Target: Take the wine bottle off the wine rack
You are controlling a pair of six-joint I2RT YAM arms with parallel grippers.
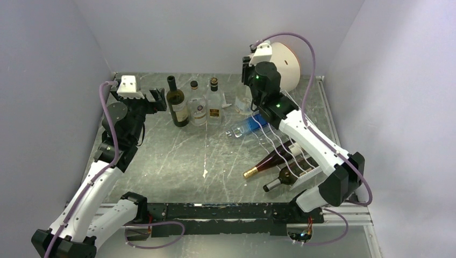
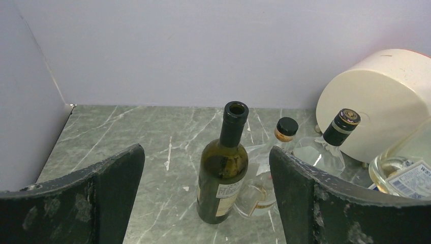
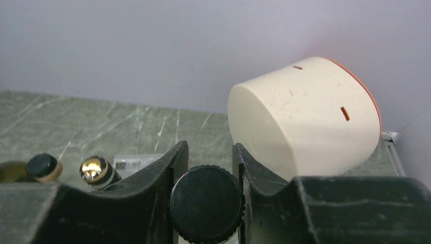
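As it lies racked, the wine bottle (image 1: 267, 164) points neck leftward.

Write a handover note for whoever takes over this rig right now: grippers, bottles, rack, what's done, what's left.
Left gripper: open, empty, facing the upright green wine bottle.
Right gripper: shut on a black-capped bottle near the cream cylinder; the bottle's body is partly in view.
Wine rack: front right, with a gold-foil bottle and a dark bottle lying on it, and a blue-tinted bottle at its far end.
Done: one bottle gripped; whether it came off the rack cannot be told.
Left: probably set it down and release.
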